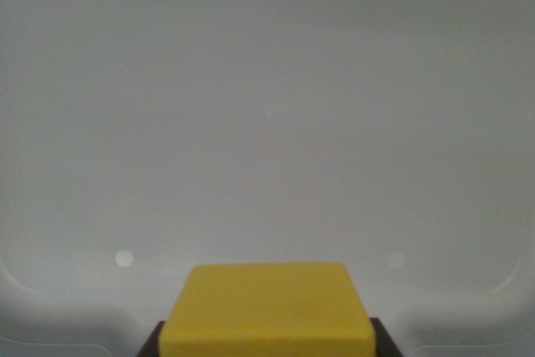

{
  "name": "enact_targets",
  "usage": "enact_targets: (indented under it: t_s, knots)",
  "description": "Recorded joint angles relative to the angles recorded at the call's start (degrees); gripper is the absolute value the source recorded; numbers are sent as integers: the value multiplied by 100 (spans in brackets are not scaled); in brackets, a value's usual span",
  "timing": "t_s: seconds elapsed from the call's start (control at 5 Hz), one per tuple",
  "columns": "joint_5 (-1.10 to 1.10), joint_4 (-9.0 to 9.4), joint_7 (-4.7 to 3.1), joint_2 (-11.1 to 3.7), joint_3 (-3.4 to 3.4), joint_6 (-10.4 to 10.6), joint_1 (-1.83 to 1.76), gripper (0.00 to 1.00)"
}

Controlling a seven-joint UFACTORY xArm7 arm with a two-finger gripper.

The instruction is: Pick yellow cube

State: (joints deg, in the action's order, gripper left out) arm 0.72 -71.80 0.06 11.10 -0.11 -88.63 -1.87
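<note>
No text, label, brand, number or sign can be read anywhere in the wrist view. The top face of the yellow cube [267,311] is plain and unmarked, and the pale grey surface [267,106] behind it carries no lettering, only two faint round light spots that spell nothing.

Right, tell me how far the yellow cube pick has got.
Done: the yellow cube sits at the bottom centre of the wrist view, with dark claw parts flanking its lower corners, so the approach looks finished. In hand: the grasp itself, though whether the claw is actually clamped cannot be told. Left: confirming a lift off the pale grey surface.
</note>
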Motion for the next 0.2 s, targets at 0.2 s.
enact_targets:
  t_s: [0.2]
  knots:
    - [0, -16, 0, 11, 0, -26, 0, 100]
